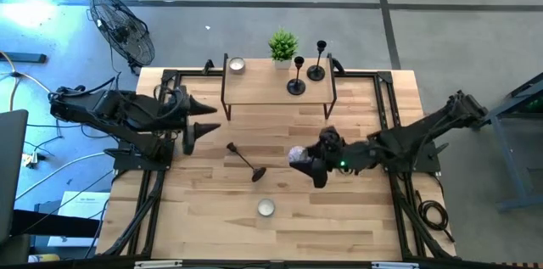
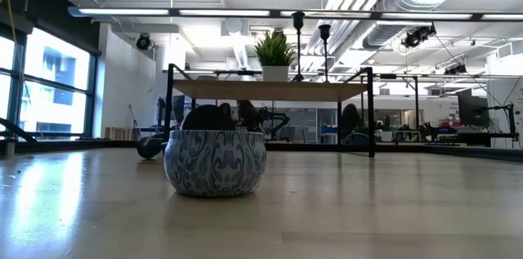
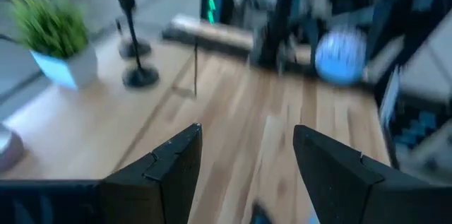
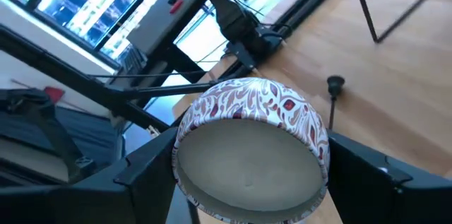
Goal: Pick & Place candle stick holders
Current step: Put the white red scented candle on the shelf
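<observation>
Two black candle stick holders (image 1: 296, 78) (image 1: 318, 64) stand upright on their round bases on the small wooden shelf (image 1: 263, 89) at the table's far side. A third candle stick holder (image 1: 246, 161) lies on its side on the table's middle; its cup end (image 4: 334, 83) shows in the right wrist view. Right of it, my right gripper (image 1: 299, 157) is shut on a round patterned tin (image 4: 254, 146) above the table. My left gripper (image 1: 206, 123) hovers open at the left, nothing between its fingers (image 3: 176, 160). My right gripper pinches the patterned tin by its round side wall (image 4: 321, 146), one finger (image 4: 364, 164) on each side. The fingers come roughly level from the table's right side. The tin is lifted clear of the table and tipped, its open top facing back toward the wrist.
The shelf also bears a small green potted plant (image 1: 282, 47) and a tealight (image 1: 236, 64). Another patterned tin (image 1: 266, 208) sits on the table toward the near edge, large in the low view (image 2: 215, 161). Black frame rails (image 1: 394, 108) run along the table's sides.
</observation>
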You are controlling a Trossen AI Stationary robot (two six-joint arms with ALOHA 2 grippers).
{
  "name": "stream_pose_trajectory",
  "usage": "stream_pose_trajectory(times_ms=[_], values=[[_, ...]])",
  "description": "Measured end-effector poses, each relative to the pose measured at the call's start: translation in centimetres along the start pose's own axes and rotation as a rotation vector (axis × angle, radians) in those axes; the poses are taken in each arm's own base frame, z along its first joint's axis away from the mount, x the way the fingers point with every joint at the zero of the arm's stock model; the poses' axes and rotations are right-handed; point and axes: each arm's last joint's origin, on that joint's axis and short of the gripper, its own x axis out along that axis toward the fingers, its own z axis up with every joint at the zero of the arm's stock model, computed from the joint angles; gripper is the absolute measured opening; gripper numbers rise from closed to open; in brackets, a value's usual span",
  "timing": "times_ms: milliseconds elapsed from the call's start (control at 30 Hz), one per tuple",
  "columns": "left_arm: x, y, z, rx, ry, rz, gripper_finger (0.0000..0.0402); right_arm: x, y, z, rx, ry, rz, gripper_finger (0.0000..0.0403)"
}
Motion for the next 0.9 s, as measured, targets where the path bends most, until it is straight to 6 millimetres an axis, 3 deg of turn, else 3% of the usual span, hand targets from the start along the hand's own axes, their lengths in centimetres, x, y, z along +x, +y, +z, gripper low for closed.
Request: stream_pose_trajectory(times_ms=[167, 367, 633, 900], values=[[0.9, -0.6, 1.0, 0.014, -0.117, 0.086, 0.0218, 0.0, -0.7, 1.7, -0.059, -0.002, 0.022, 0.0288], [2.6, -1.4, 1.0, 0.097, -0.128, 0.164, 0.0218, 0.5, -1.1, 3.1, -0.095, 0.0, 0.087, 0.0288], [5.3, -3.5, 0.3, 0.62, -0.067, 0.145, 0.0218, 0.8, -1.2, 4.0, -0.078, 0.009, 0.166, 0.0288], [6.0, -7.3, 0.5, 1.087, -0.204, 0.076, 0.0218, 0.7, -0.9, 4.3, -0.061, -0.009, 0.204, 0.0288]])
